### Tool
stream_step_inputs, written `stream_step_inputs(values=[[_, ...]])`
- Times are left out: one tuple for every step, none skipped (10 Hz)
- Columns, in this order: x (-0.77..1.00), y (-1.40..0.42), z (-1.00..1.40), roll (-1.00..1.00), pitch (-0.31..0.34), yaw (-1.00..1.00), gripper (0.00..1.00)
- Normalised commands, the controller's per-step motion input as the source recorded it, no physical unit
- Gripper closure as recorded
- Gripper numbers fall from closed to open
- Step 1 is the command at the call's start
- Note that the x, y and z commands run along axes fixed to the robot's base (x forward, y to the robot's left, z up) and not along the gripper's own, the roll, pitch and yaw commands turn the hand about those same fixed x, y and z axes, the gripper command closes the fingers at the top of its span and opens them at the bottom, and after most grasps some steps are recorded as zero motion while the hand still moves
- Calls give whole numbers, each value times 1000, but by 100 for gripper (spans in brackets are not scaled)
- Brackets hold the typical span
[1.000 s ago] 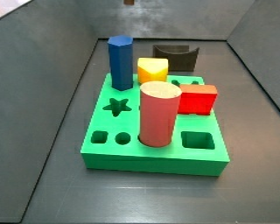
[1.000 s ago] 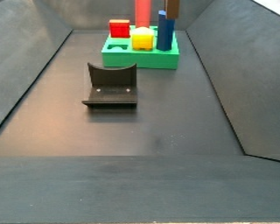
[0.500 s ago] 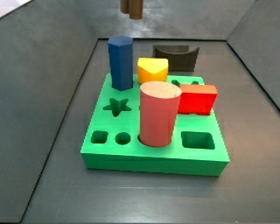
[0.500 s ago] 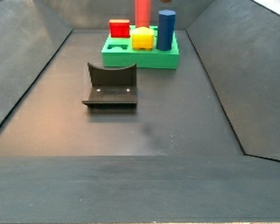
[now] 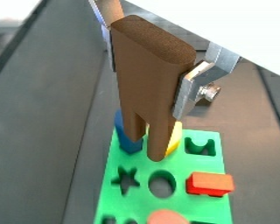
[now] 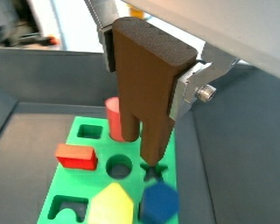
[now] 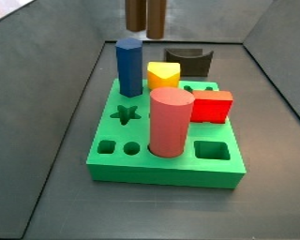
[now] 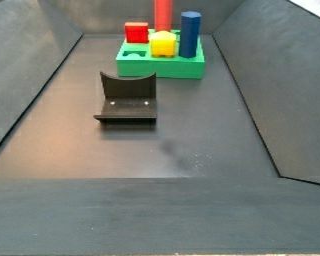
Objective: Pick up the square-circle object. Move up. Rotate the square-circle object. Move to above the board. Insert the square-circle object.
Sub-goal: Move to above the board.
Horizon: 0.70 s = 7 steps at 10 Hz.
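You had the gripper (image 5: 154,83) above the board (image 5: 113,175), its fingers (image 5: 192,87) clamped on the block (image 5: 149,83), prongs down; I judged you were moving over the board, with lining up and lowering next. The board held a red cylinder (image 7: 171,122), red cube (image 7: 213,106), yellow piece (image 7: 164,74) and blue prism (image 7: 128,66); its star (image 7: 127,114), square (image 7: 212,150) and front-left holes were empty.

My wrist cameras look steeply down past the gripper (image 5: 149,83) onto the board (image 5: 206,166). One side camera sits close above the board (image 7: 178,169), another views it far down the floor (image 8: 163,68).

brown square-circle object (image 5: 149,83), green board (image 7: 178,167), silver tool (image 5: 154,87)
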Motion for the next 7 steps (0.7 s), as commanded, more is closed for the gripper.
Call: stream_step_inputs(values=[[95,-219,6,115,38,1000,100],[78,-129,3,126,42,1000,100],[65,-67,7,140,51,1000,100],[65,-60,3,158,59,1000,100],[68,-51,4,194,74,1000,100],[70,-47,4,217,84,1000,100],[73,-45,8,265,114,872,100]])
